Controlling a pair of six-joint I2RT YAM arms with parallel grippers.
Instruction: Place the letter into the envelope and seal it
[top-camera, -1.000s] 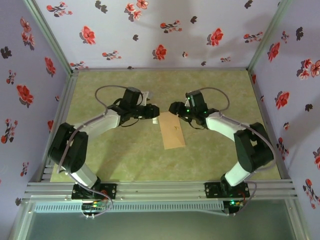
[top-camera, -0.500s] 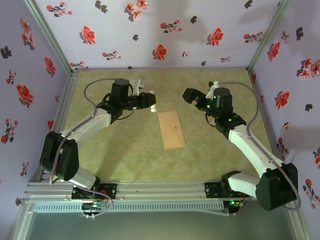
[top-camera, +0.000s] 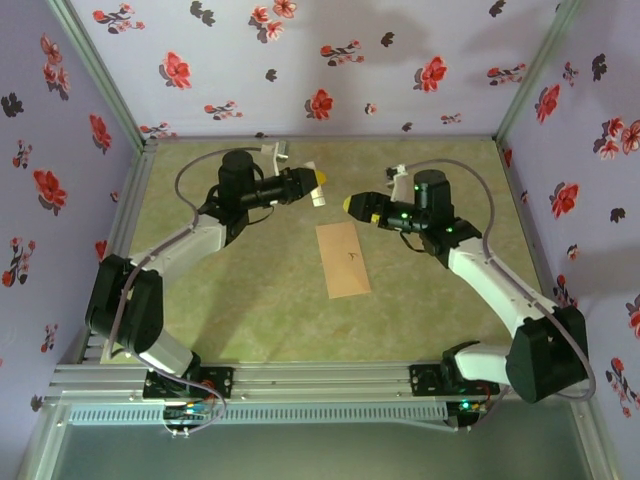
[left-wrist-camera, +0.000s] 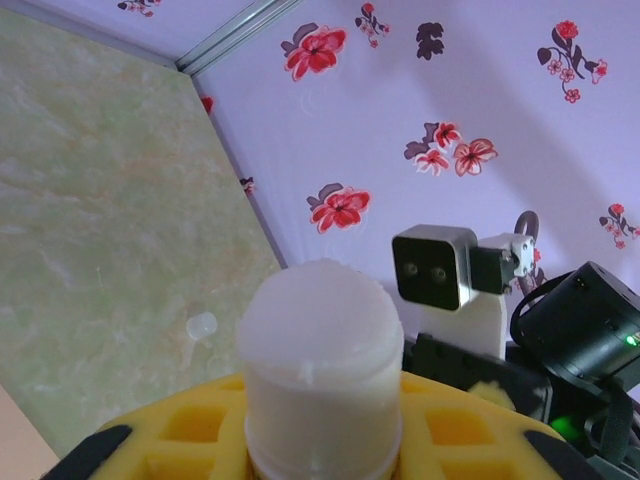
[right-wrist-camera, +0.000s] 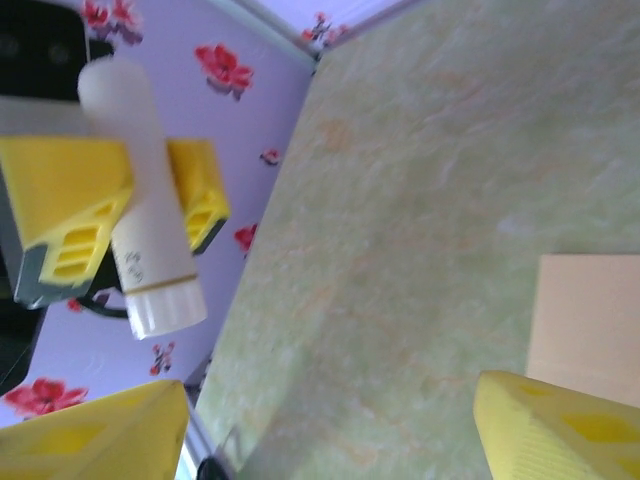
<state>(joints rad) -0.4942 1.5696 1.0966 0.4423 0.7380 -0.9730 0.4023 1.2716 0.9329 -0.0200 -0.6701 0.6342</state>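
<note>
Both arms reach forward and inward with wrists raised, and the grippers face each other, near but apart. Left arm is bent at the elbow. Left gripper is roughly level, jaws clamped on a stick. Right arm is stretched longer. Right gripper has its yellow fingers spread wide and empty.

Green mottled table; tan envelope flat, mid-table.

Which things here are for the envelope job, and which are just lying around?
For the job: envelope; white stick, held in the left gripper, likely for sealing.
Just lying about: small pale cap-like bit on the table.
</note>
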